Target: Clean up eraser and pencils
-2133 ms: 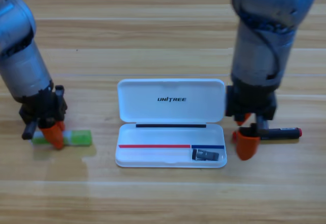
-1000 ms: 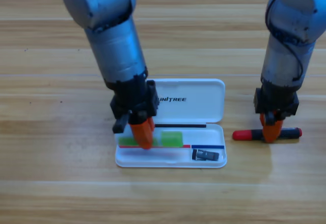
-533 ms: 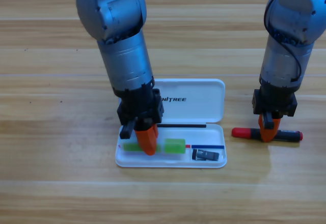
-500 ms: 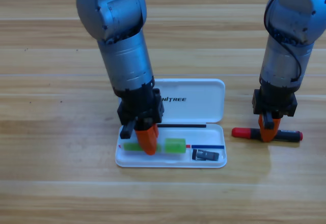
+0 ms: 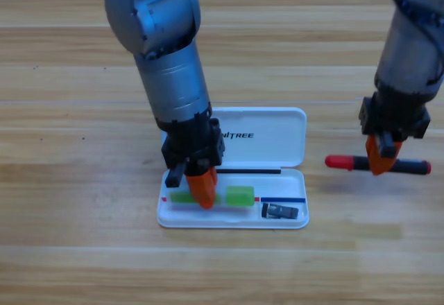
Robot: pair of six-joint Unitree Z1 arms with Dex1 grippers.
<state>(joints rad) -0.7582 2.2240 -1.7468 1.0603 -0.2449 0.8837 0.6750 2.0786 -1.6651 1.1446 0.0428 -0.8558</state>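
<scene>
The white case lies open mid-table, lid hinged back. Just above its tray is the green pencil, and my left gripper points down, shut on it near its left half. At the tray's right end sits the small dark eraser. To the right of the case, my right gripper is shut on the middle of the black pencil. That pencil is held level just above the table, red cap toward the case, with its shadow on the wood below.
The left arm's grey body rises from the case's left end to the picture's top edge. The right arm comes down along the right edge. Bare wooden table surrounds the case on all sides.
The right gripper has lifted the black pencil off the table and carried it a little up and to the right. The left gripper has carried the green pencil from the table left of the case to just above the tray.
</scene>
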